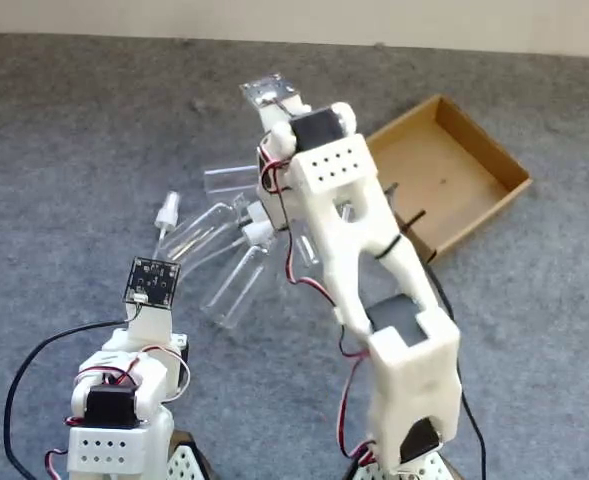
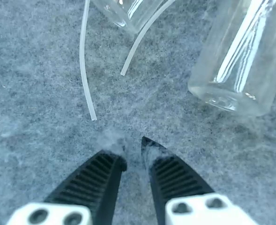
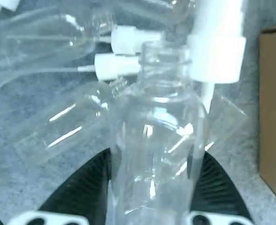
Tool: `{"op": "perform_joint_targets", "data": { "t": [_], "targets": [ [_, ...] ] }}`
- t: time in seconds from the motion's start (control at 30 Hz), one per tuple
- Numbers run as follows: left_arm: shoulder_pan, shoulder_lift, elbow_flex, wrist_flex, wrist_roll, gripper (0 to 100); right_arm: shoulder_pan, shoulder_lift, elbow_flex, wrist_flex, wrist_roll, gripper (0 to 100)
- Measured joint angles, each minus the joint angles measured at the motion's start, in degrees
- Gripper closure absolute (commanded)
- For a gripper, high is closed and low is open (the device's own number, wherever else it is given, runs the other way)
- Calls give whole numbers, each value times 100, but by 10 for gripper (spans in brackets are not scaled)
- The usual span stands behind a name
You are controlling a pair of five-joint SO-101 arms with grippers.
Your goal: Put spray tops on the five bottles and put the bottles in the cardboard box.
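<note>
Grey carpeted table (image 1: 74, 150) carried all items. Right arm (image 1: 374, 260) reached out over the middle of the table. Cardboard box (image 1: 444, 170) sat beside that arm, at the far right. Left arm (image 1: 124, 400) was at the near left.

Right tool (image 3: 152, 168) was clamped around a clear bottle (image 3: 152, 122) with an open neck. White spray top (image 3: 217, 42) was just beside that neck; could not tell whether its tube entered it. Other clear bottles (image 1: 199, 232) lay on the table, outside the box.

Left tool (image 2: 134, 157) was low over the table, jaws narrowly apart, nothing between them. Two thin dip tubes (image 2: 84, 61) lay ahead of it.
</note>
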Motion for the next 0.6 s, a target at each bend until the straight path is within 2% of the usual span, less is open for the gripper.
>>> {"op": "perform_joint_targets", "data": {
  "t": [0.17,0.4,0.6],
  "targets": [
    [0,0,0,0,0,994,0,-167,976,0,79,845],
    [0,0,0,0,0,994,0,-35,1169,-149,1108,845],
    [0,0,0,0,0,994,0,255,1371,-633,1187,845]
  ]
}}
